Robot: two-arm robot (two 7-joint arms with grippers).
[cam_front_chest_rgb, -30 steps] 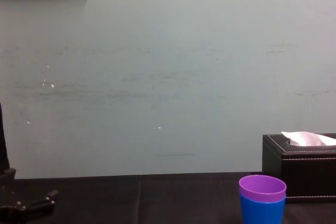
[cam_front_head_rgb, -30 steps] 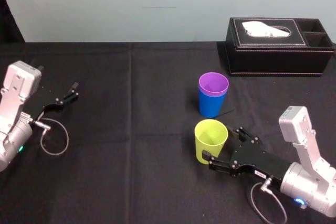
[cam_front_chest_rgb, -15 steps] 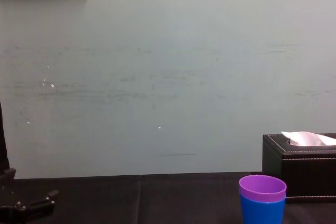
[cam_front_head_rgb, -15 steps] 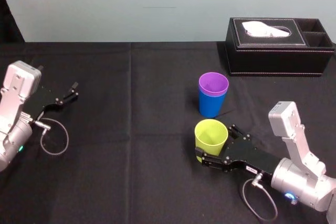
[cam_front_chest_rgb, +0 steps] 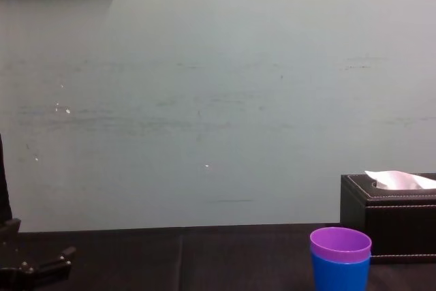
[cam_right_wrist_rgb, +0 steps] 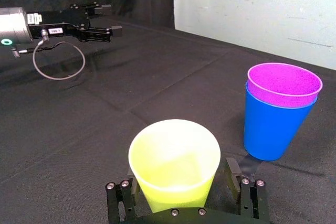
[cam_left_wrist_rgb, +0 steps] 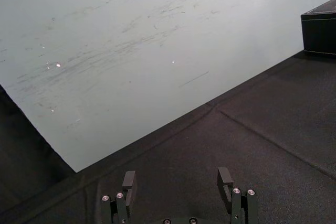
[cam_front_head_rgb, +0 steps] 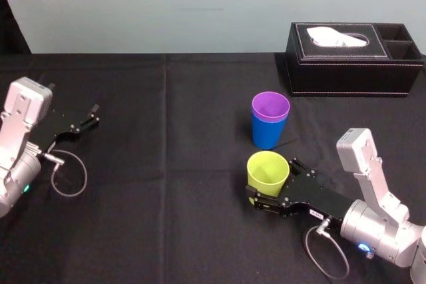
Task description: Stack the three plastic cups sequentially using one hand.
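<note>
Right gripper (cam_front_head_rgb: 271,181), lower centre, straddles the yellow-green cup (cam_front_head_rgb: 267,168), jaws apart: best close gently (thin plastic buckles), lift clear, centre over the purple cup (cam_front_head_rgb: 271,106) nested in the blue cup (cam_front_head_rgb: 268,135). Left gripper (cam_front_head_rgb: 92,116) parked left, jaws apart.

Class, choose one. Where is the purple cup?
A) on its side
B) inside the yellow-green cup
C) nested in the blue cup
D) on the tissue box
C: the purple cup sits upright inside the blue cup; the right gripper, fingers open, flanks the yellow-green cup; left gripper idle far left.
</note>
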